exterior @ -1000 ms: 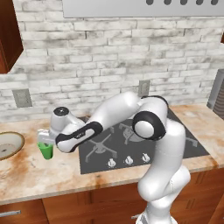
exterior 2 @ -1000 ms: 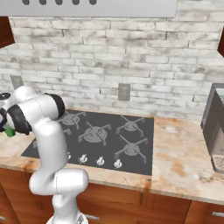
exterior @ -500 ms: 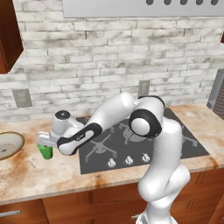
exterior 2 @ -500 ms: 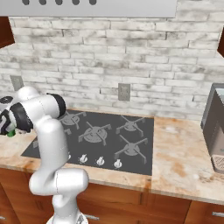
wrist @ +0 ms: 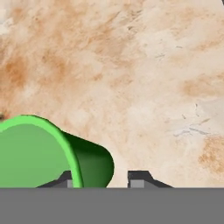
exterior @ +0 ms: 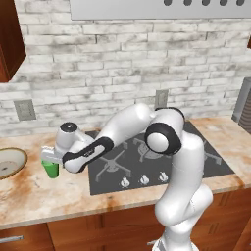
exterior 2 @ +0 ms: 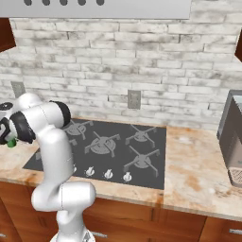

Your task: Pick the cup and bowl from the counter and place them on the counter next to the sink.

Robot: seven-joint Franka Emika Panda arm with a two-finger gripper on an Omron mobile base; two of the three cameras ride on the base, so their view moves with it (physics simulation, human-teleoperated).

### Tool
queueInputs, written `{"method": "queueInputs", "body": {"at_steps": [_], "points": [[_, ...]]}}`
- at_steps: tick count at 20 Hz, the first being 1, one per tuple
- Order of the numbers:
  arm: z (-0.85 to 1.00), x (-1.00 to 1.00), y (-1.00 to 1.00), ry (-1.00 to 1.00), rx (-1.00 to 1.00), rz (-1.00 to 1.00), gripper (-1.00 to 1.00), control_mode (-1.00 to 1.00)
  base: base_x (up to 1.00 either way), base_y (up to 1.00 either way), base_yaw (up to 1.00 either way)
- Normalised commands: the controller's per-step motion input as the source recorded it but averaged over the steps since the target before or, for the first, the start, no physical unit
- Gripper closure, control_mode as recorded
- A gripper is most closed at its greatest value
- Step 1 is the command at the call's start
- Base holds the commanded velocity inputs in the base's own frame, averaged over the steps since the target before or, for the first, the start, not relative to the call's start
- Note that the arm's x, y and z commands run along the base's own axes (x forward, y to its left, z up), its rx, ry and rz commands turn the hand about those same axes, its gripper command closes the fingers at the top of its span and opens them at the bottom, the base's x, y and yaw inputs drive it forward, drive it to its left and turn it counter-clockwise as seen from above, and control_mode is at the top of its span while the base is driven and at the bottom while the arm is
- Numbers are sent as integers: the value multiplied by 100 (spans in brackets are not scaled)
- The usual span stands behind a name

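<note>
At the left end of the beige marble-like counter (exterior: 59, 196), beside the dark grey stovetop (exterior: 147, 162), our two-finger gripper (exterior: 50, 159) is down over the small bright green tapered cup (exterior: 50, 169). From the hand view we see its two dark fingertips (wrist: 138, 178) at the bottom edge with the cup (wrist: 48, 153) at them: one tip sits inside the bright rim, the other stands outside the dark green wall. The jaws stand wide open around that wall, and they do not yet pinch it. In the left base view the cup stands upright on the counter under the hand. In the right base view only a sliver of green (exterior 2: 10, 142) shows beside the wrist.

Further left, the shallow round beige-tan bowl (exterior: 7, 163) with its speckled cream inside rests on the counter, well apart from the hand and untouched.

We judge the task barely begun. The cup is at the grasping step and not yet lifted. Carrying it to the spot by the sink, setting it down, and then fetching the bowl all remain.
</note>
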Motion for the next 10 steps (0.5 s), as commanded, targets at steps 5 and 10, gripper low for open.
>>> {"method": "queueInputs", "body": {"at_steps": [5,10], "points": [[0,0,-15,0,0,0,100,-100,0,0,0],[13,0,-29,1,0,0,100,-100,0,0,0]]}}
